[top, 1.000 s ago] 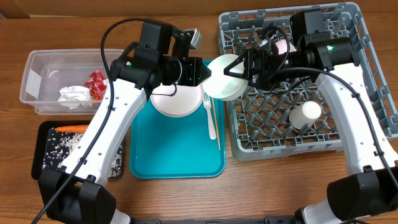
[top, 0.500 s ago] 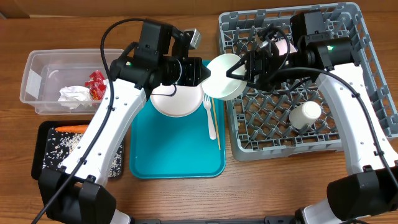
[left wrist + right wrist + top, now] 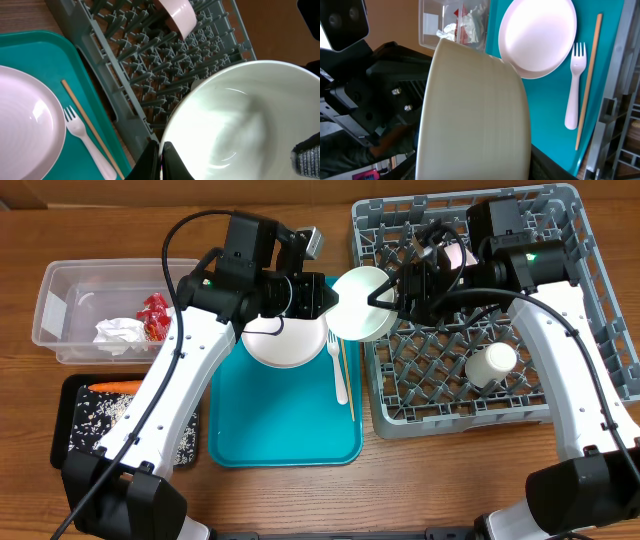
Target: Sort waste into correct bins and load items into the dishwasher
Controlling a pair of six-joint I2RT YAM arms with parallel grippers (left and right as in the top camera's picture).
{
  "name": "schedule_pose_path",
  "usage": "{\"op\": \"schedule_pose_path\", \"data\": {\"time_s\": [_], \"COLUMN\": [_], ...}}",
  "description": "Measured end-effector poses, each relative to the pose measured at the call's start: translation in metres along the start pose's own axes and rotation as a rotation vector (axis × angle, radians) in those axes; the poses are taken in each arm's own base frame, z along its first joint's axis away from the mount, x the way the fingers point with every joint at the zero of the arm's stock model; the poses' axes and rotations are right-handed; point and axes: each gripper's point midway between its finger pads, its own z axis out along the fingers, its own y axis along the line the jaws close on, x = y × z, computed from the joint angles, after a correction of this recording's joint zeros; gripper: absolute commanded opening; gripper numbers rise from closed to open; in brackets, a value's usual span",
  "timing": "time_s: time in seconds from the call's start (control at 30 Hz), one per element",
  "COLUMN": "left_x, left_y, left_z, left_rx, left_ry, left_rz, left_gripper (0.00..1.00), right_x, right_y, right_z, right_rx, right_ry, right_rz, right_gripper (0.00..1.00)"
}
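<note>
R gripper [image 3: 381, 288] narrowed round white bowl [image 3: 356, 310], grip unclear, L wrist cam: L gripper [image 3: 161, 151] pinching rim

a: the overhead looks straight down on the whole table [image 3: 300, 500] from well above.
b: and the wrists?
a: both sit very near the white bowl [image 3: 240, 125], on opposite sides. left faces its inside and the grey rack [image 3: 150, 55], right its outside. both share the teal tray [image 3: 545, 115], fork [image 3: 79, 131] and stick [image 3: 93, 131].

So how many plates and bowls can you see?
3. A white bowl held up by the left gripper, a white plate on the teal tray, and a pink dish standing in the grey rack. Arms may hide more.
</note>
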Motion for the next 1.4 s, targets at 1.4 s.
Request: {"op": "schedule_pose_path", "data": {"time_s": [1.4], "left_x": [-0.027], "left_y": [0.007], "left_z": [-0.027], "left_rx": [0.043], "left_ry": [-0.076], "left_rz": [-0.008], "left_gripper": [0.46], "right_x": [-0.002], "right_y": [-0.005], "right_z": [0.0], "right_rx": [0.029], "right_ry": [-0.01], "right_rz": [-0.006], "right_gripper": [0.49]}}
